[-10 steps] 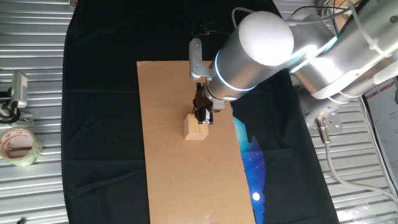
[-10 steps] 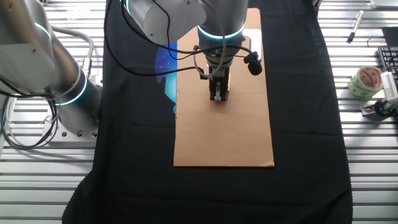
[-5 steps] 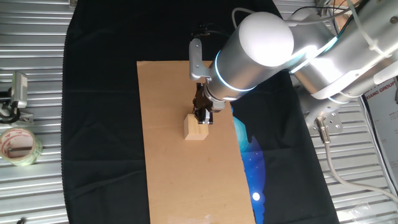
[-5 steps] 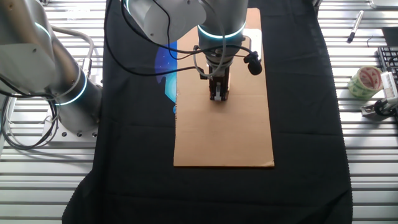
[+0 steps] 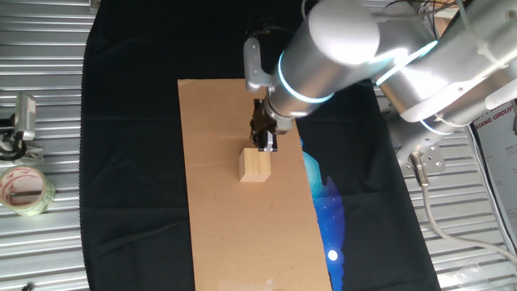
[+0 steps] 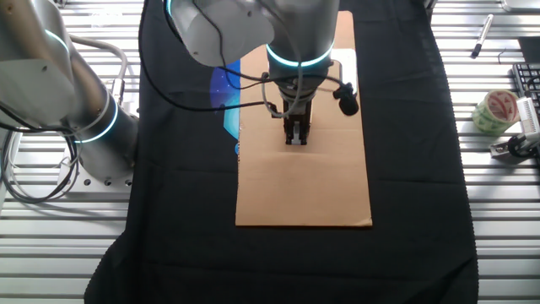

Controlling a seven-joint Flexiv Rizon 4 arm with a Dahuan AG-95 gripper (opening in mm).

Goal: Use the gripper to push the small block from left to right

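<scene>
The small block [image 5: 254, 165], a light tan wooden cube, sits on the long brown cardboard sheet [image 5: 218, 234] near its middle. My gripper [image 5: 264, 145] is a narrow black tool with its fingers together, holding nothing. Its tip hangs just behind the block's far right corner, overlapping it in view. In the other fixed view the gripper [image 6: 295, 139] stands over the cardboard [image 6: 304, 194] and the arm hides the block.
A black cloth [image 5: 129, 162] covers the table, with a blue print [image 5: 327, 206] beside the cardboard. A tape roll [image 5: 23, 190] and a metal clip [image 5: 20, 121] lie on the metal surface at the left. A pen [image 6: 482, 35] lies past the cloth's edge.
The gripper has drawn back a little from the block, toward the far end of the cardboard. The block has not moved.
</scene>
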